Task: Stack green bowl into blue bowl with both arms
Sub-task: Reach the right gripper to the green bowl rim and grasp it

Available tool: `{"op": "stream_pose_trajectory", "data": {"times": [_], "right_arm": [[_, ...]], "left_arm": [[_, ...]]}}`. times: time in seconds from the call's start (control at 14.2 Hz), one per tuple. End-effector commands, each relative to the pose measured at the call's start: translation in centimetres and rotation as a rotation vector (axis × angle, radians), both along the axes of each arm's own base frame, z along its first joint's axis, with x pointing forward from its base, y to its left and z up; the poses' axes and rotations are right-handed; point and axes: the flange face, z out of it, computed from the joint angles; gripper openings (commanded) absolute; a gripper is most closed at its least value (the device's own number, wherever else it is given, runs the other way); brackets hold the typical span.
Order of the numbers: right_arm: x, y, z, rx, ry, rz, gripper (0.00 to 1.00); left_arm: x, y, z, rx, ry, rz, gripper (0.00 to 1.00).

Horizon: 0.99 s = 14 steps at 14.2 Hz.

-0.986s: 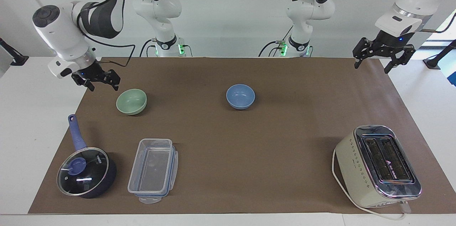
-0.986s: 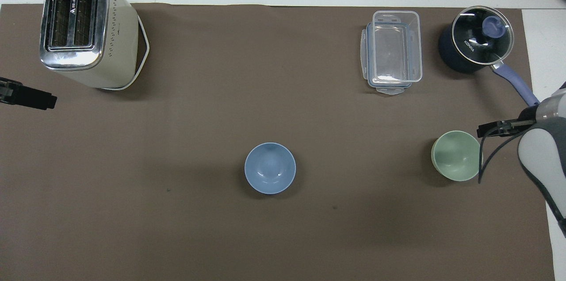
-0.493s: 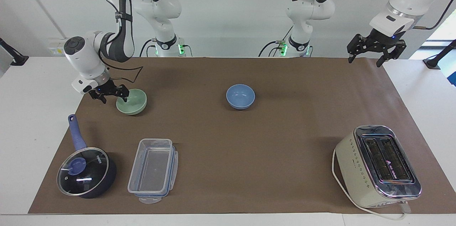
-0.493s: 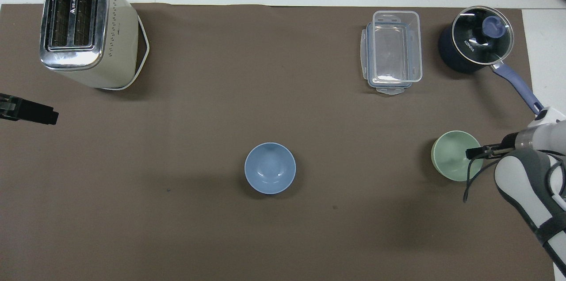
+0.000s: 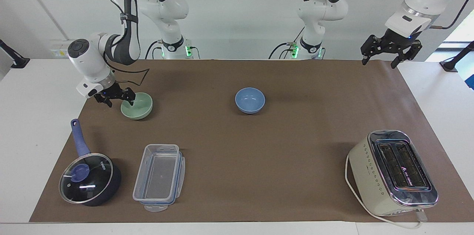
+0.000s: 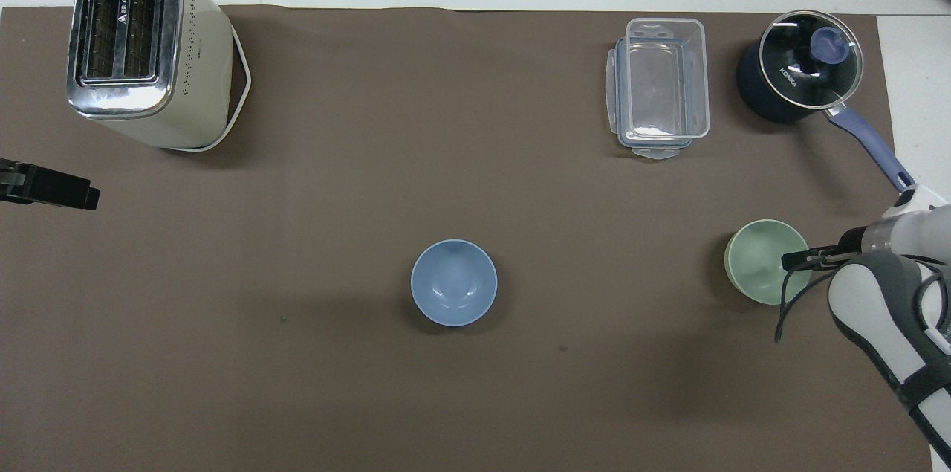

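Note:
The pale green bowl (image 5: 139,108) (image 6: 758,264) stands upright on the brown mat toward the right arm's end. My right gripper (image 5: 120,101) (image 6: 799,260) is down at that bowl's rim on the side toward the table's end. One finger is inside the bowl and one outside, still apart, and the bowl rests on the mat. The blue bowl (image 5: 250,100) (image 6: 453,282) sits alone mid-table. My left gripper (image 5: 379,63) (image 6: 44,188) waits open in the air over the mat's corner at the left arm's end, holding nothing.
A cream toaster (image 5: 392,172) (image 6: 141,48) stands at the left arm's end, farther from the robots. A clear plastic container (image 5: 159,177) (image 6: 657,85) and a dark lidded saucepan (image 5: 90,179) (image 6: 799,67) lie farther out than the green bowl, the pan's handle pointing toward it.
My right gripper came down from beside the green bowl onto its rim, then nearly stopped, its fingers drawing in slightly. The left gripper shifted a little. Neither bowl moved.

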Motion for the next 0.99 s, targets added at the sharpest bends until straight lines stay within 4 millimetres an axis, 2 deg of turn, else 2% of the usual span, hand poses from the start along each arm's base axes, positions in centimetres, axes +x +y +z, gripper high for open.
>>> {"op": "stream_pose_trajectory", "data": {"times": [0.0, 0.42, 0.63, 0.92], "right_arm": [[-0.6, -0.1, 0.1, 0.042, -0.019, -0.018, 0.0], [0.6, 0.2, 0.5, 0.066, -0.026, -0.035, 0.0], [2.2, 0.8, 4.0, 0.084, 0.001, -0.032, 0.0], [4.5, 3.8, 8.8, 0.095, 0.015, 0.004, 0.0]], "left_arm": [[-0.5, 0.3, 0.3, -0.017, 0.012, 0.012, 1.0], [-0.6, 0.4, 0.3, -0.017, 0.01, 0.014, 1.0], [-0.5, 0.4, 0.3, -0.017, 0.012, 0.014, 1.0], [-0.6, 0.4, 0.3, -0.017, 0.01, 0.014, 1.0]]}}
